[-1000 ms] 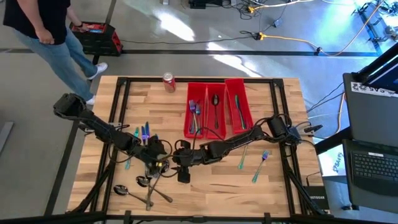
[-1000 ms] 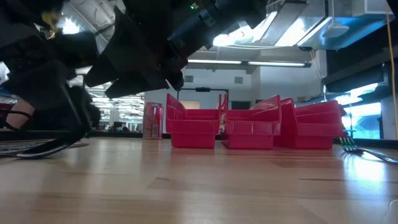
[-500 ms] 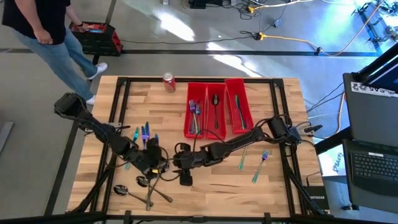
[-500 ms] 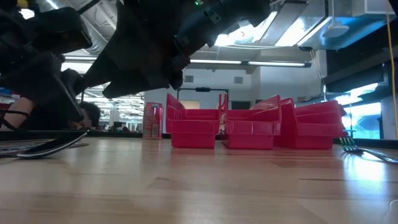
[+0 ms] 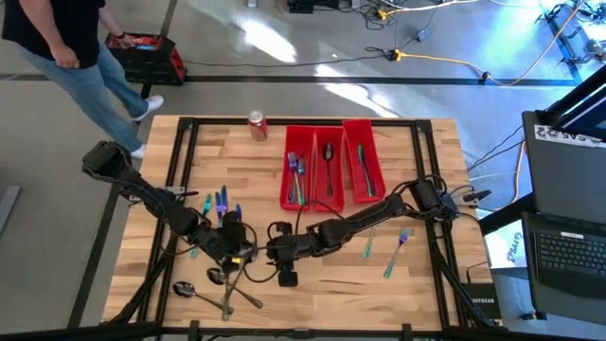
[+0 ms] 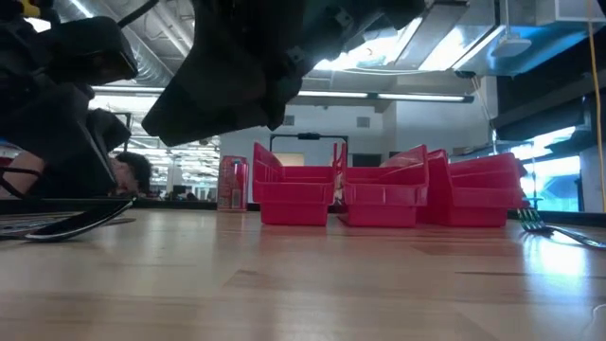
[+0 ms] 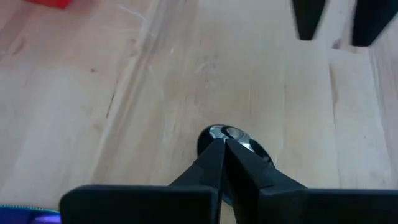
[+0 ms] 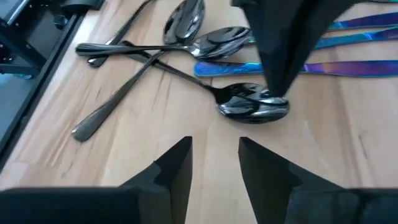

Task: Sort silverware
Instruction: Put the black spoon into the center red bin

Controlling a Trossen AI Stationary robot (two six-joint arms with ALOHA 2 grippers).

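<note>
My left gripper [image 7: 222, 146] has its fingers pinched shut at the bowl of a dark spoon [image 8: 252, 106]; whether they truly hold it, I can't tell. My right gripper [image 8: 214, 158] hovers partly open just beside. The spoon lies lower left of the tabletop [image 5: 312, 294]: light, stiff, slippery, best grabbed at the neck.

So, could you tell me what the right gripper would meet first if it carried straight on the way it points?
Probably the dark silvery spoon bowl lying directly ahead of the right gripper, where the left gripper is shut on it; depth is hard to judge.
</note>
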